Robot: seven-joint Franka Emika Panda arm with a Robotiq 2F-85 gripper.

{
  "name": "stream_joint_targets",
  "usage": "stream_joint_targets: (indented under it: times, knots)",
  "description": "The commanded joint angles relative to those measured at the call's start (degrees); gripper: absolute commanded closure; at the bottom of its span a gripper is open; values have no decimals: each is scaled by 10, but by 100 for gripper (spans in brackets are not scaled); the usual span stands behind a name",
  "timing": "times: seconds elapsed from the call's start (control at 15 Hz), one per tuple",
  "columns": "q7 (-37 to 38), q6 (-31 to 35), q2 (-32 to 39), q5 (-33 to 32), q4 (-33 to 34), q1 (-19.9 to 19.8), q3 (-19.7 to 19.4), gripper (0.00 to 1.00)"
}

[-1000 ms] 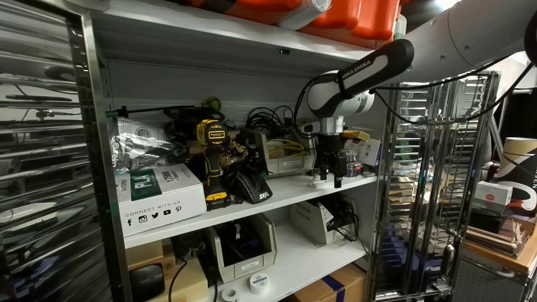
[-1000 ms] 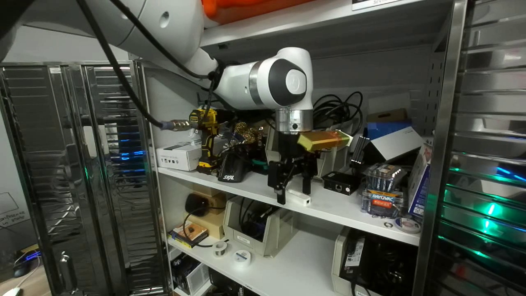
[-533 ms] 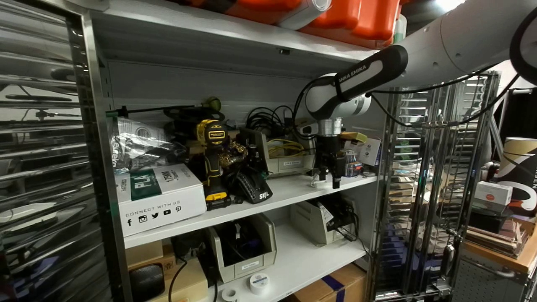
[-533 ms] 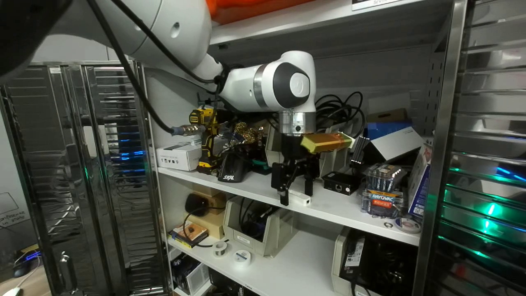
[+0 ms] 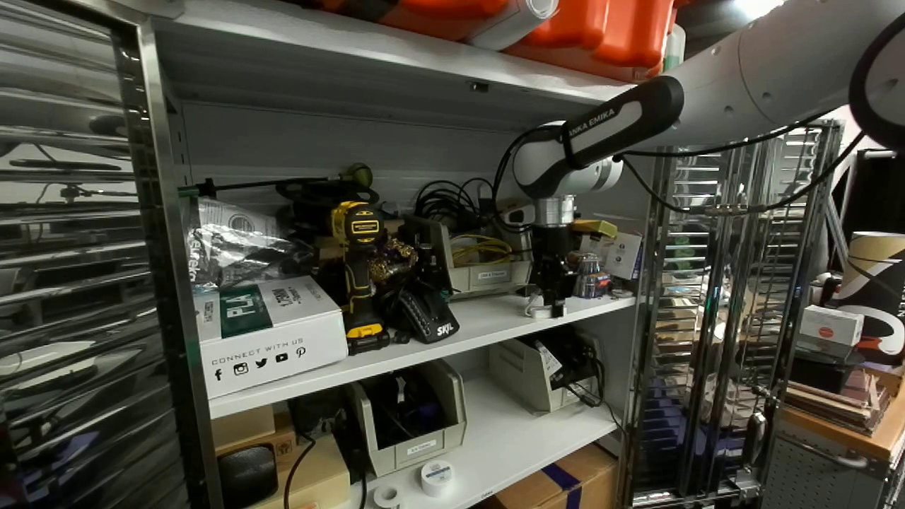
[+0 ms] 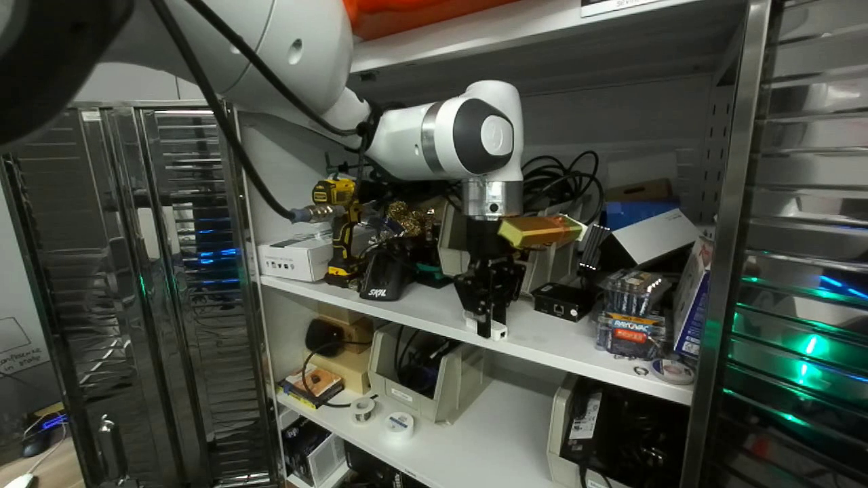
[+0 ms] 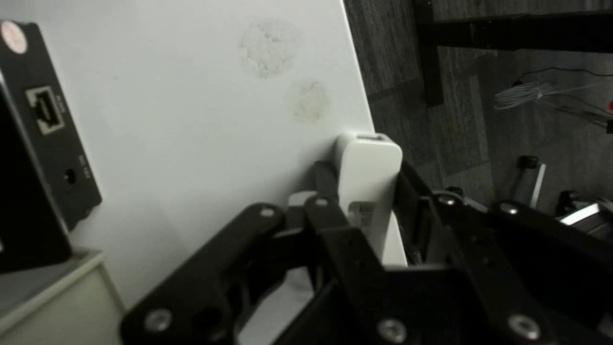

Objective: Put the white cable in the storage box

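So the white cable (image 7: 368,165) here looks like a chunky white adapter block with a port in its end, sitting right at the front edge of the shelf (image 7: 191,110). The gripper (image 7: 366,178) is narrowed to the block's width, a finger against each long side, so it looks properly pinched. My guess: light, stiff plastic that won't squash, not super fragile, but that smooth shell could slide if the squeeze is weak. Across the narrow width is the right hold imo, ideally mid-length so it doesn't tip. Any cord on it would be the floppy, snaggy part; I can't make one out clearly. The bin (image 5: 488,283) with the yellow cable (image 5: 482,249) might be the storage box, not sure.
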Motion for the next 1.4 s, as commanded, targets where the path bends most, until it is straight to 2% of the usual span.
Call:
stream_joint_targets:
  times: [0.0, 0.07, 0.33, 0.47, 0.6, 1.0, 1.07, 1.33]
  knots:
    - [6, -21, 7, 11, 25, -11, 11, 89]
    - [10, -20, 3, 16, 20, -13, 11, 84]
    - [40, 26, -38, 6, -40, -15, 3, 84]
    - [53, 95, -78, -13, -98, -12, -2, 84]
    - [67, 151, -125, -3, -163, -16, 3, 84]
    - [83, 191, -260, 45, -333, -14, 7, 84]
    - [93, 205, -284, 49, -363, -11, 4, 84]
    - [214, 269, -352, 65, -463, 0, -3, 84]
